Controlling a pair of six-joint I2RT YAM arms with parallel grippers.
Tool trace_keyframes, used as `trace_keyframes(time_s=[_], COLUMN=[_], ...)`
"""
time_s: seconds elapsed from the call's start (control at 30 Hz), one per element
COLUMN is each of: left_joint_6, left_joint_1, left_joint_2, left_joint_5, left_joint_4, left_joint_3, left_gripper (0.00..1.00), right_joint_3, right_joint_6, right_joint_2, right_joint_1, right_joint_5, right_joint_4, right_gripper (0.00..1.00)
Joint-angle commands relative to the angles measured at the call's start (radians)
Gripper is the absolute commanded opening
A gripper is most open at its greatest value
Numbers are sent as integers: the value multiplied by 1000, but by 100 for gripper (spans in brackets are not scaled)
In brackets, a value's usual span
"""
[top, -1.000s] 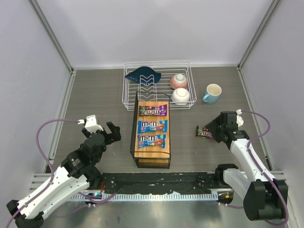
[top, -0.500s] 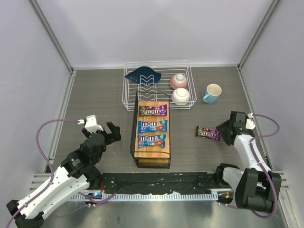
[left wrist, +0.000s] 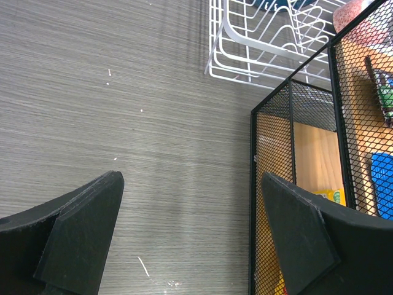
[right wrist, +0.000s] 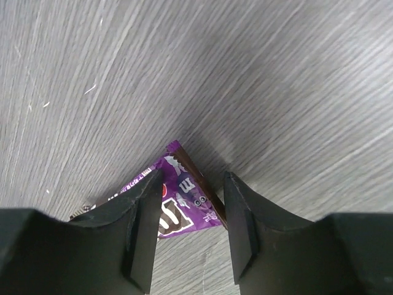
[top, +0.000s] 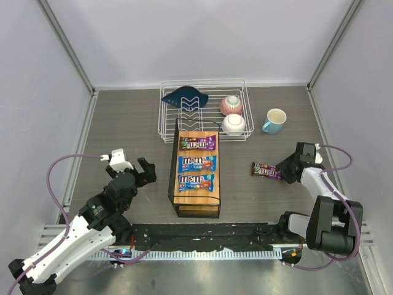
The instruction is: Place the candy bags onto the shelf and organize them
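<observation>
At far left, the left gripper (top: 142, 170) hovers wide open and empty over bare grey table (top: 123, 123), with free room on its outer side out to the enclosure wall. On its inner side the shelf (top: 171, 184) stands near, its black mesh end facing the claw.

Three candy bags lie in a column on the shelf's wooden top: a purple packet (top: 198, 143) at the far end, then a blue packet (top: 197, 163) and a second blue packet (top: 196, 182); the nearest stretch of plank is bare. The white wire rack (top: 202, 120) touches the shelf's far edge. A blue mug (top: 274, 120) stands apart to the right.

Right of the shelf, across an open strip of table, a loose purple packet (top: 267, 171) lies flat. The right gripper (top: 284, 171) meets its right end.

Against a second ago, the left arm and the shelved packets are unchanged, while the right wrist has swung out to the right and come back low beside the loose packet.

The left wrist camera shows the left gripper (left wrist: 193, 209) beside the shelf (left wrist: 273, 153) and something yellow (left wrist: 330, 195) beneath the plank, unseen from above. The right wrist camera shows the right gripper (right wrist: 191, 184) partly parted astride a corner of the loose purple packet (right wrist: 181, 200); whether it pinches cannot be told.
</observation>
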Motion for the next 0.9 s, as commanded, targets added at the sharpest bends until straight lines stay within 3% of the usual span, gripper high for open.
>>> trace_keyframes(time_s=[0.0,0.2,0.43,0.53,0.87], left_joint_6=[12,12,12,12,14], left_joint_1=[-4,-4,-4,-4,-2], left_joint_2=[1,10,9,9,15], left_joint_5=[-8,-5,-3,-3,-2], left_joint_4=[30,33,30,30,31], left_joint_3=[5,3,5,5,6], left_gripper=[100,100,100,100,100], right_joint_3=[-32,-60,-81,-85,-137], right_joint_6=[-44,-76,-86,-92,-125], right_joint_2=[-2,-22,22,28,-178], right_joint_1=[-2,-4,-4,-4,-2], right_joint_5=[-91,-131,-189,-217,-374], right_joint_4=[67,93,147,156,234], right_gripper=[47,35,7,1,1])
